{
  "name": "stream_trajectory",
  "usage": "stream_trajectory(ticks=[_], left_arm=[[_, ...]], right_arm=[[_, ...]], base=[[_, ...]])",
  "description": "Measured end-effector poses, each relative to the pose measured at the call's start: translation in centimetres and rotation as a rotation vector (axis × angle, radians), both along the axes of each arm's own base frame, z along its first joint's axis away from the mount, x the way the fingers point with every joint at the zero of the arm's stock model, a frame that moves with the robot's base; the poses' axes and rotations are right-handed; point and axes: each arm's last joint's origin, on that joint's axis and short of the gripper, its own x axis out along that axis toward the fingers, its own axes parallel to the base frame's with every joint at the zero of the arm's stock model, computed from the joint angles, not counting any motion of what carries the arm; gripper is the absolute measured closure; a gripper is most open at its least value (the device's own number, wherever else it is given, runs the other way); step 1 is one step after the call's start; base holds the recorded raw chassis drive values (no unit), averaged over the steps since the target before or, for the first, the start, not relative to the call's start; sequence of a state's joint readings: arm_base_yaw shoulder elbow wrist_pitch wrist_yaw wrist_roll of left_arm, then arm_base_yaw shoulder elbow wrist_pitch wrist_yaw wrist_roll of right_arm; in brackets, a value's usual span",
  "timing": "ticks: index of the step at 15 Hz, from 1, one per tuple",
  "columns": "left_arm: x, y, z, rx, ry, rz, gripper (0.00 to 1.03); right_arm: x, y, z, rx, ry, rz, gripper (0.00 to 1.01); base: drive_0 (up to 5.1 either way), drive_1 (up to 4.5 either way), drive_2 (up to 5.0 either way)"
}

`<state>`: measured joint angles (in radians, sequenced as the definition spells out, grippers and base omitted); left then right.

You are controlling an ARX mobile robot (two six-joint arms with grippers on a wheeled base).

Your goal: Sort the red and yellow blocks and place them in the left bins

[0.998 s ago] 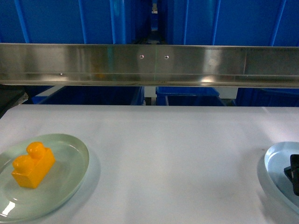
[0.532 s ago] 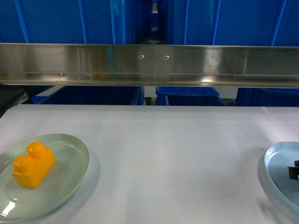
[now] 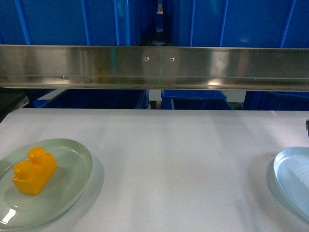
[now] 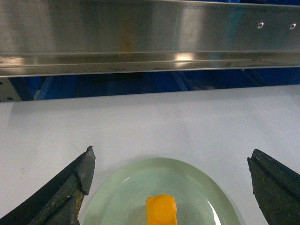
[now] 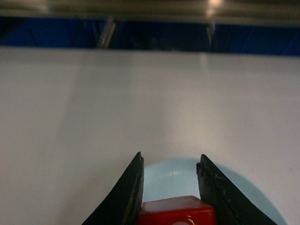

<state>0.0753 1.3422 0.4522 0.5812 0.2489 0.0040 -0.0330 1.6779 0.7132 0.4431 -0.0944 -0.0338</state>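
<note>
My right wrist view alone shows the right claw [image 5: 169, 180] pinching the red block [image 5: 177, 212] above the pale-blue plate [image 5: 165, 180]. Left claw [image 4: 171, 178] spread wide, yellow block [image 4: 161, 209] between its fingers on the pale-green plate [image 4: 122, 197].

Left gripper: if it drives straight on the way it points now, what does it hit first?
Probably the steel rail across the far edge of the white table. The open left gripper points over the yellow block on the green plate; whether it clears them is unclear.
</note>
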Motion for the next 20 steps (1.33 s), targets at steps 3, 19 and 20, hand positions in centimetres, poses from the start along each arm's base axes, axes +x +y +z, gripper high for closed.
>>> stream_trajectory(ticks=[3,19,20], left_arm=[[0.0,0.0,0.0,0.0,0.0,0.0,0.05],[0.0,0.0,0.0,0.0,0.0,0.0,0.05],[0.0,0.0,0.0,0.0,0.0,0.0,0.05]], right_arm=[[-1.3,0.4,5.5,0.032,-0.086,-0.026,0.73],[-5.5,-0.5,12.1,0.01,-0.284,-0.074,0.73],[-5.5,-0.5,12.1,0.01,-0.284,-0.075,0.73]], base=[[0.0,0.0,0.0],[0.0,0.0,0.0],[0.0,0.0,0.0]])
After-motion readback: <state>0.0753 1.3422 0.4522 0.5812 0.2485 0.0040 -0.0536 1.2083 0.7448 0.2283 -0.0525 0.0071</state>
